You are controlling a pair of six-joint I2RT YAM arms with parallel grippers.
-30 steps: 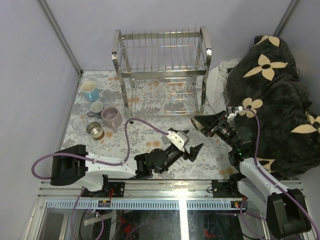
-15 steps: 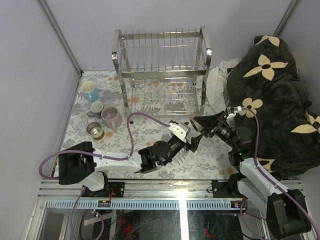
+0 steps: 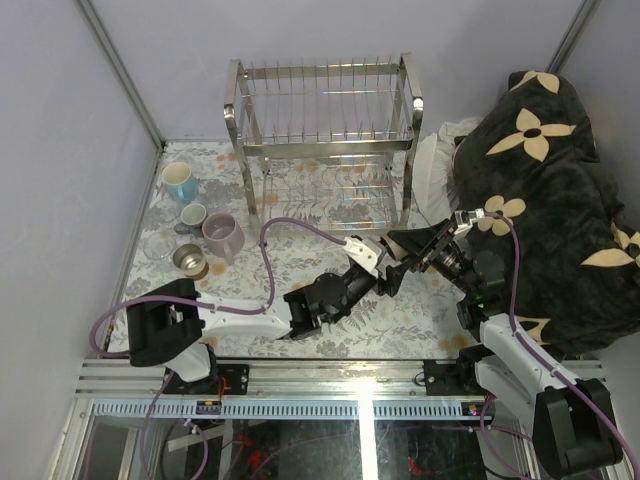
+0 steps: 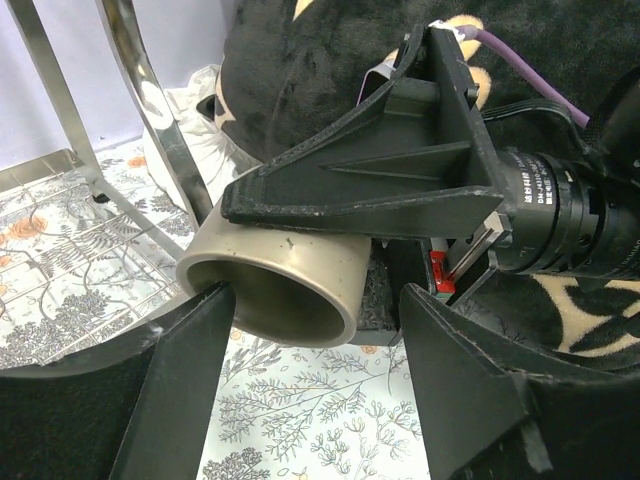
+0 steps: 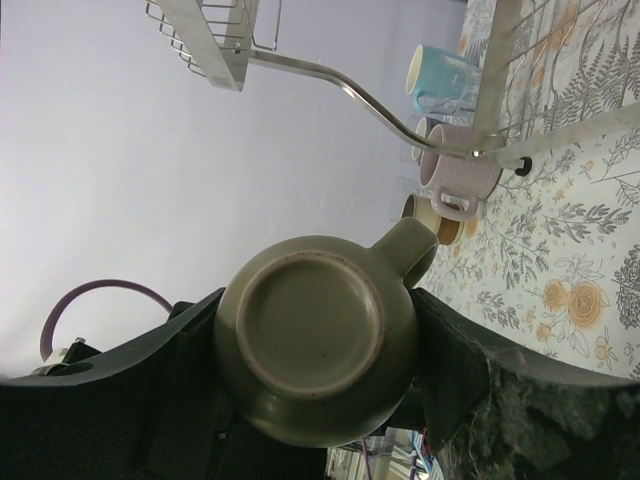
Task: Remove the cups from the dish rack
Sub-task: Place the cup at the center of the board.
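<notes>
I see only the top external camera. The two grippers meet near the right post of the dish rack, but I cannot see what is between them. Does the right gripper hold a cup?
Observer: Yes. The right gripper is shut on an olive-grey mug, turned sideways, base toward the right wrist camera.
Operator: Has the left gripper taken it?
Observer: Not yet. The left gripper is open, one finger at the mug's mouth, the other outside its rim.
Operator: Where is the handle?
Observer: The handle sticks out to the side, not clamped by the right fingers.
</notes>
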